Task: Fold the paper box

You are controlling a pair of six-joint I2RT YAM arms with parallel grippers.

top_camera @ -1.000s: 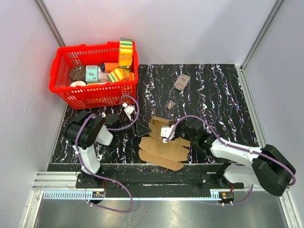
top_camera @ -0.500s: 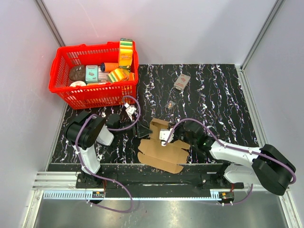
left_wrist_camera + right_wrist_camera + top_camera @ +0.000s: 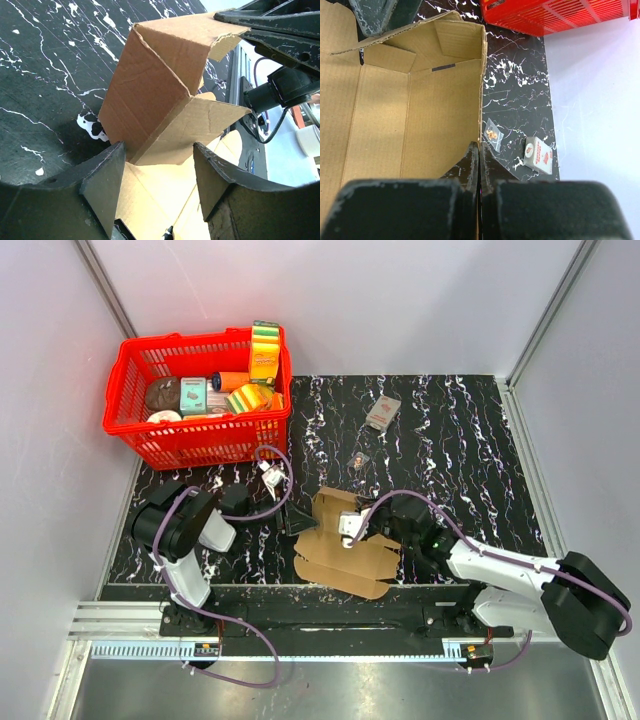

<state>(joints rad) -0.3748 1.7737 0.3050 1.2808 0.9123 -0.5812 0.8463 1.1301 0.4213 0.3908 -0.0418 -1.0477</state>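
Paper box (image 3: 345, 548): lies on the tabletop (image 3: 470, 460) between the two arms, just in front of the red basket (image 3: 200, 445).

Progress (judged): early.
- Done: the far-left part of the cardboard is lifted, with two panels standing and meeting at a crease to form one corner.
- Left: the near panels, with their notched flaps, lie flat. The other walls have to be raised and the flaps tucked in before it is a closed box.

Fingers:
- Right fingers (image 3: 470, 167) are clenched on the edge of a raised panel, which runs straight into the seam between them.
- Left fingers (image 3: 102, 190) are released and spread wide. They straddle the base of the standing corner. I cannot tell whether they touch the cardboard.

View comparison:
- The top view alone gives the overall layout: how much of the sheet is flat, its scalloped near edge, and both arms converging on its far-left corner. The height of the lifted part is hard to read from here.
- The left wrist view shows that height: the panels stand steep, and the right arm's grip is on the ragged top edge.
- The right wrist view shows the inner face, with its crease lines and a small flap turned inward. It also shows a small clear bag (image 3: 492, 134) and a printed packet (image 3: 538, 155) lying apart on the tabletop beyond.
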